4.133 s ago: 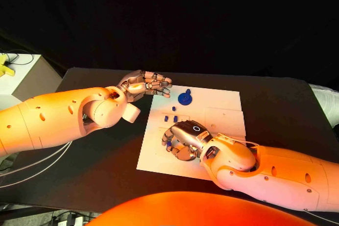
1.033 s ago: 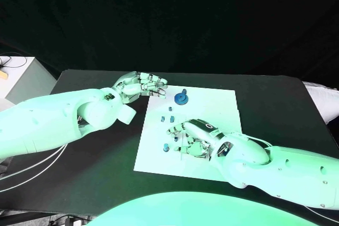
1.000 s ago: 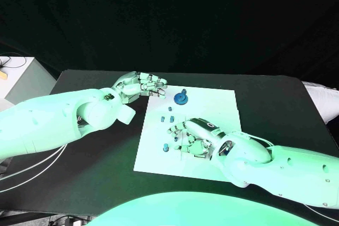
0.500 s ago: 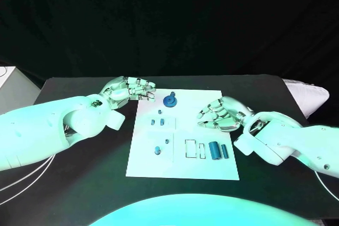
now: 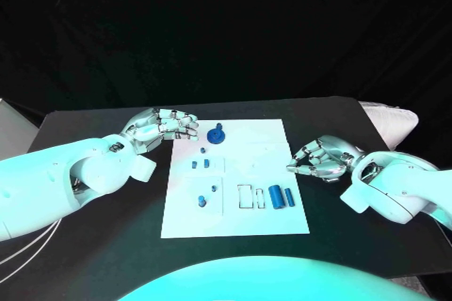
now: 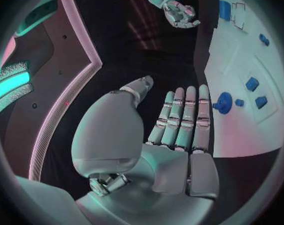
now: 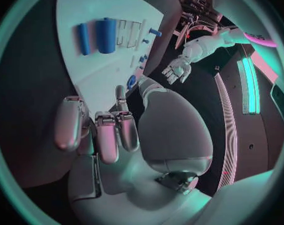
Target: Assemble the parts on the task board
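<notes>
The white task board [image 5: 247, 154] lies in the middle of the black table. A round blue part with a peg [image 5: 217, 136] sits near its far edge, with several small blue parts [image 5: 200, 164] below it. Two blue cylinders [image 5: 281, 197] lie side by side near the board's right edge, also seen as cylinders [image 7: 98, 36]. My left hand [image 5: 165, 123] hovers by the board's far left corner, fingers straight and empty, as the left hand [image 6: 173, 130] shows. My right hand [image 5: 323, 158] is just off the board's right edge, fingers curled in on nothing; the right hand [image 7: 110, 135] shows the same.
Black table [image 5: 104, 229] surrounds the board on all sides. A pale padded object [image 5: 386, 121] sits at the far right table edge. Empty rectangular outlines [image 5: 249, 196] are marked on the board left of the cylinders.
My right hand has pulled off the board to its right side, uncovering the two blue cylinders. The camera view has shifted; my left hand stays by the far left corner.
</notes>
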Tool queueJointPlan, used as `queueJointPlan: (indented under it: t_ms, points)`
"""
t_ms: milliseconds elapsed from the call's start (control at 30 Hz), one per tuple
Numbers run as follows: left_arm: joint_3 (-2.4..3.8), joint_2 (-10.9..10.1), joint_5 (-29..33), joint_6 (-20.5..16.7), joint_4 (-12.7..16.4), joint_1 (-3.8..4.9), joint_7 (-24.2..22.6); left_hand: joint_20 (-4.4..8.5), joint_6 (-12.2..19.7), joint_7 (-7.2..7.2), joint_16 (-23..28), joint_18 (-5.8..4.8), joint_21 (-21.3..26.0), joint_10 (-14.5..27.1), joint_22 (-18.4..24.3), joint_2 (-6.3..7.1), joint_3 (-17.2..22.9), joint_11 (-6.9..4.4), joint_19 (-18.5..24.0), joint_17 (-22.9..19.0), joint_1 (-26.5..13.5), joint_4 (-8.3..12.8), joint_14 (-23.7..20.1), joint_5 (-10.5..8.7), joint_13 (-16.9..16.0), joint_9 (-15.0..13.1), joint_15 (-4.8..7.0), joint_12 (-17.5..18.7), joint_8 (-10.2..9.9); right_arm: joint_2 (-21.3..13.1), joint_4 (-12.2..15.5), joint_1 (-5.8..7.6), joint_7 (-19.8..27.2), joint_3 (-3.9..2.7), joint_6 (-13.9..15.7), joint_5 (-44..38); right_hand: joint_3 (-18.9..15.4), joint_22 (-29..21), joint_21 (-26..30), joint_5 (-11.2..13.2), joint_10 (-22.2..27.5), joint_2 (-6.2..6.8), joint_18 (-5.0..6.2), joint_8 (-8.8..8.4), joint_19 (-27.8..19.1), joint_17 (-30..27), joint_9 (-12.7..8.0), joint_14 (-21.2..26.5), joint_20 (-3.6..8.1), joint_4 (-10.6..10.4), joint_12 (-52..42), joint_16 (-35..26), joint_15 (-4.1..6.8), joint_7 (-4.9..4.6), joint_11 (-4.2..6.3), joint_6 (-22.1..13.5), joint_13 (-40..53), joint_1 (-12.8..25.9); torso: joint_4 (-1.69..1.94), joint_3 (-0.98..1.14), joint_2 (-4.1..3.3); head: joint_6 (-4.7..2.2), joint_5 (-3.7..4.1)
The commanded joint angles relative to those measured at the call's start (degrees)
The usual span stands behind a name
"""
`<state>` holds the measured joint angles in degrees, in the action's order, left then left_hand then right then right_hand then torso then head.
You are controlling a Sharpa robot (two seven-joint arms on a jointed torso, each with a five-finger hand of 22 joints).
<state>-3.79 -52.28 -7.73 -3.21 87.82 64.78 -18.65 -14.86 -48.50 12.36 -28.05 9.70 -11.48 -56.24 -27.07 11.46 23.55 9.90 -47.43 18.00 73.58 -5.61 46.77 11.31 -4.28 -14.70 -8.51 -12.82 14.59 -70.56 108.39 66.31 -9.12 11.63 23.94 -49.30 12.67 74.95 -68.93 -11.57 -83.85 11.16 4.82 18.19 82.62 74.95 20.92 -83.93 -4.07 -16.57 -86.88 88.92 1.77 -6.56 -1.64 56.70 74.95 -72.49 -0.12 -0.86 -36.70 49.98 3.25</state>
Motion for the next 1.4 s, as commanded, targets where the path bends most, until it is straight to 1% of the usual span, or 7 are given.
queueJointPlan:
  t_ms: [33,100,200,367,567,800,1400]
  points:
    - [0.03,-0.02,0.11,2.02,0.35,-0.26,-2.08,-0.16,-0.18,0.0,0.26,0.66,0.23,-0.43,0.09,-0.04,-0.39,-0.14,-0.11,-0.02,0.47,-0.03,0.16,0.28,-0.06,0.02,0.43,-0.35,0.38,-0.4,0.81,-0.45,-7.16,0.15,-2.26,-8.7,-2.19,4.9,-1.46,-0.71,-3.0,-0.46,-0.92,-0.17,0.78,13.17,-0.18,-5.67,0.05,-0.12,-0.43,0.52,0.11,0.01,-0.38,-0.68,10.13,3.1,-0.11,-0.05,0.3,0.02,0.3]
    - [0.03,-0.01,0.24,2.29,0.42,-0.37,-2.37,-0.16,-0.18,-0.01,0.31,0.67,0.28,-0.45,0.14,-0.1,-0.39,-0.16,-0.14,-0.02,0.57,-0.01,0.24,0.28,-0.05,0.03,0.45,-0.34,0.38,-0.4,1.02,-0.74,-8.85,0.25,-2.86,-10.49,-4.66,5.73,-2.77,-1.97,-3.43,-1.45,-1.16,0.02,1.22,14.08,-0.13,-5.86,0.03,-0.16,-0.76,0.8,0.15,0.15,-0.34,-0.45,10.87,7.0,-0.02,-0.05,0.28,-0.07,0.68]
    - [0.03,-0.01,0.19,2.68,0.55,-0.5,-2.69,-0.18,0.01,-0.04,1.06,0.7,0.94,-0.65,0.85,0.42,-2.47,-0.17,-0.57,-0.02,-0.61,-1.27,0.82,-0.48,0.04,0.13,0.5,-0.28,0.36,-0.01,1.11,-1.3,-10.89,0.39,-3.1,-13.12,-6.97,6.48,-3.96,-0.79,-3.96,-1.94,-1.37,0.54,1.63,15.05,0.15,-6.07,0.12,-0.16,-1.19,1.08,0.3,0.39,-0.13,0.04,11.74,8.33,0.16,-0.06,0.17,-0.21,0.65]
    - [0.03,-0.1,-0.31,2.88,0.71,-0.59,-2.79,-0.12,0.32,-0.65,2.07,0.72,1.69,-1.57,1.72,0.38,-5.21,-0.43,-1.28,0.04,-0.79,-2.53,1.39,-1.18,-0.02,0.22,0.63,-0.4,0.36,1.06,0.86,-2.31,-12.98,0.54,-2.41,-17.24,-8.19,6.8,-4.44,-0.67,-4.08,-2.08,-1.46,0.86,1.79,15.05,0.37,-6.07,0.18,-0.04,-1.27,1.08,0.38,0.52,-0.03,0.26,11.94,7.61,0.13,-0.09,0.1,-0.14,0.64]
    - [0.03,-0.16,-0.13,3.37,1.0,-0.63,-2.94,-0.1,0.31,-0.61,2.33,0.72,1.89,-1.74,1.95,0.17,-5.73,-0.49,-1.45,0.07,-0.55,-2.73,1.54,-1.15,0.0,0.24,0.68,-0.32,0.39,2.83,0.07,-3.7,-13.46,0.74,-1.86,-19.21,-9.81,6.81,-4.11,-2.59,-4.01,-2.58,-1.39,1.43,1.65,15.05,0.83,-6.07,0.32,0.03,-1.14,1.08,0.54,0.73,0.17,0.51,11.89,5.61,0.05,-0.12,0.04,-0.14,0.4]
    - [0.03,-0.2,0.38,4.24,1.25,-0.64,-3.11,-0.05,0.48,-0.25,2.75,0.74,2.11,-1.58,2.29,-0.32,-6.7,-0.36,-1.92,0.13,-0.52,-3.39,1.77,-1.11,0.07,0.32,0.63,-0.01,0.33,5.13,-0.18,-5.56,-13.47,0.82,-1.4,-21.64,-10.28,6.69,-3.76,-2.94,-3.79,-2.57,-1.32,1.6,1.52,15.05,0.95,-6.07,0.35,-0.01,-0.92,1.08,0.57,0.79,0.2,0.6,11.6,5.28,-0.06,0.02,0.06,0.02,0.04]
    - [0.03,-0.15,0.4,5.32,1.33,-0.66,-2.66,-0.02,0.6,0.06,3.07,0.73,2.31,-1.29,2.58,-0.75,-7.35,-0.19,-2.26,0.21,-0.2,-3.78,1.9,-0.93,0.13,0.38,0.55,0.27,0.28,8.24,-1.41,-6.67,-14.49,0.82,-1.78,-25.44,-11.02,6.55,-3.39,-3.2,-3.52,-2.52,-1.26,1.73,1.37,14.91,1.07,-6.04,0.36,-0.1,-0.65,1.04,0.59,0.8,0.22,0.58,11.24,5.25,-0.08,-0.01,0.03,0.02,-0.78]
